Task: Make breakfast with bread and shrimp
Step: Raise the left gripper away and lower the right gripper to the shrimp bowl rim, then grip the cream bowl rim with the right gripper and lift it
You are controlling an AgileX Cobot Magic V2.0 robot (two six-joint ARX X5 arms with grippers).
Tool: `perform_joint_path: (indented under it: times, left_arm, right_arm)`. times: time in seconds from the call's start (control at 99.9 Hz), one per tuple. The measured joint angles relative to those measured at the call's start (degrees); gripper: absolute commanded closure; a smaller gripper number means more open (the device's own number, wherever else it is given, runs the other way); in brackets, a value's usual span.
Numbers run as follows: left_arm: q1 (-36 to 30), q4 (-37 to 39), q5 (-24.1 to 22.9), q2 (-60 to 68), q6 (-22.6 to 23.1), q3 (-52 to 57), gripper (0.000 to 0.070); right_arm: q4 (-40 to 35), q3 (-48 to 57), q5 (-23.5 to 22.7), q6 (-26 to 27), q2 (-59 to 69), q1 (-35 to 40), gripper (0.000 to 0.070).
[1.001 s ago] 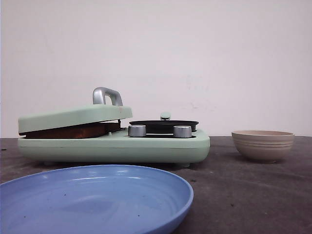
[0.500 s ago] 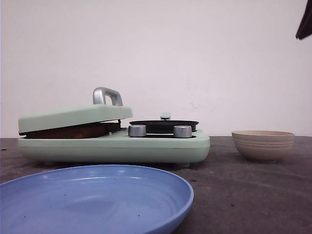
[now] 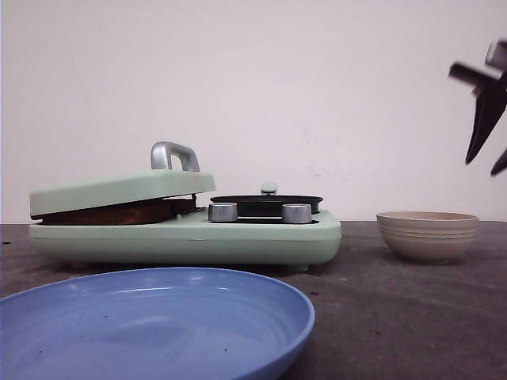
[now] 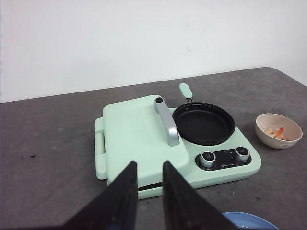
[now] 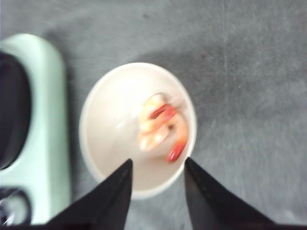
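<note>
Only a brown crust edge of the bread (image 3: pixel 119 212) shows, pressed under the shut mint-green lid (image 3: pixel 119 190) of the breakfast maker (image 4: pixel 144 143). Orange-pink shrimp (image 5: pixel 160 127) lie in the beige ribbed bowl (image 5: pixel 100 143), which stands right of the maker (image 3: pixel 428 236). My right gripper (image 5: pixel 158 162) hangs open high above that bowl, nothing between its fingers; in the front view it enters at the upper right (image 3: pixel 480 166). Back from the maker's near edge, my left gripper (image 4: pixel 148 165) is held above the table, slightly open and empty.
An empty black pan (image 4: pixel 204 123) sits on the maker's right half, behind two silver knobs (image 4: pixel 207 159). A curved metal handle (image 4: pixel 167 122) stands on the lid. A large blue plate (image 3: pixel 150 324) lies nearest the robot, in front of the maker.
The right gripper has come into the front view from the upper right and moved down and left, towards the space above the bowl. Nothing else has moved.
</note>
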Motion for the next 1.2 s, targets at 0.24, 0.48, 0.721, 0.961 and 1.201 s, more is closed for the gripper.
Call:
perform_joint_path:
  times: [0.24, 0.48, 0.721, 0.961, 1.201]
  left_arm:
    - [0.0, 0.09, 0.02, 0.11, -0.02, 0.0, 0.07]
    - [0.0, 0.09, 0.02, 0.15, -1.14, 0.0, 0.07]
    - [0.0, 0.44, 0.02, 0.15, -1.46, 0.0, 0.07]
    - [0.0, 0.52, 0.02, 0.22, -1.53, 0.0, 0.07]
    - [0.0, 0.52, 0.02, 0.24, -1.51, 0.0, 0.07]
  right_arm:
    - [0.87, 2.84, 0.15, 0.63, 9.07, -0.46, 0.0494]
    - [1.46, 2.89, 1.18, 1.31, 15.15, -1.22, 0.0494]
    - [7.15, 2.93, 1.07, 3.19, 15.93, -1.27, 0.0534]
    - [8.26, 2.95, 0.94, 5.6, 16.17, -1.14, 0.0574]
    - [7.41, 2.97, 0.74, 5.99, 18.43, -0.94, 0.0623]
